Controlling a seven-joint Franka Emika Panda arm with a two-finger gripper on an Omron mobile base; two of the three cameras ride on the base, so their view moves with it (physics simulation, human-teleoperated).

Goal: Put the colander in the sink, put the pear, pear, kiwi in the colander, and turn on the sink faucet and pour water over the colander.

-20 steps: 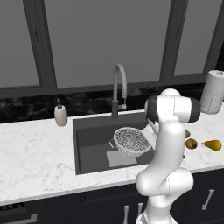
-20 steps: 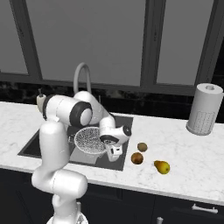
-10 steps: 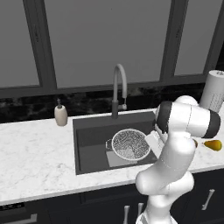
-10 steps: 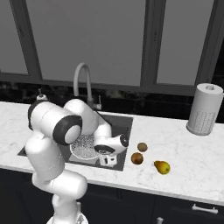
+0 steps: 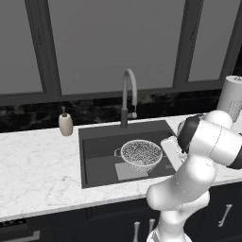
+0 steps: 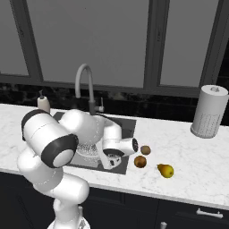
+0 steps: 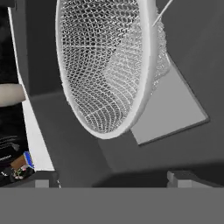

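Worktop (image 5: 38, 175), white marble, runs the full width; sink (image 5: 97, 163) recessed mid-worktop, nearer the back edge. Faucet (image 5: 128, 97) stands at the sink's back rim, spout arching over the basin, no water visible. Colander (image 5: 141, 155) sits inside the sink, right of centre, partly over the lighter floor patch, upright and empty, no fruit in it. Paper towel roll (image 6: 208, 112) stands at the right back of the worktop. Soap dispenser (image 5: 65, 124) sits at the back edge, left of the sink.

Pincer (image 7: 113, 178) is low at the sink's right front corner, looking into the basin; fingertips (image 7: 43, 180) stand far apart with nothing between them, so spread and empty. Colander lies just ahead of it, not touching.

Colander step looks done; fruit comes next. All three pieces lie on the worktop to the right of the sink, on the pincer's right: kiwi (image 6: 145, 150) just beside the sink's right rim, one pear (image 6: 140, 161) touching or nearly touching it toward the front edge, second pear (image 6: 166, 170) further right, long axis roughly along the front edge, stem end pointing left. Kiwi and the near pear are closest to the pincer; likely a lift and short swing right.
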